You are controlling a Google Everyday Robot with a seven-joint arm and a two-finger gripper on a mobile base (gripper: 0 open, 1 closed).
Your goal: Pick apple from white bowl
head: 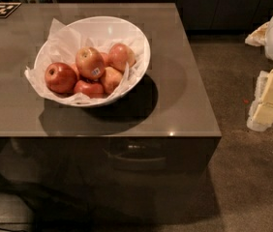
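The white bowl stands near the middle of the brown table's visible top, lined with crinkled white paper and holding several apples. The apple, red-orange with a yellowish blush and a small sticker low on its side, lies on top of the pile near the bowl's middle. My gripper, white and pale yellow, hangs at the right edge of the view, off the table and over the carpet, far to the right of the bowl and holding nothing that I can see.
A darker red apple lies at the bowl's left, and other apples crowd around the stickered one. A black-and-white marker tag lies at the table's far left corner. The table's glossy top ends at a right edge beside carpet.
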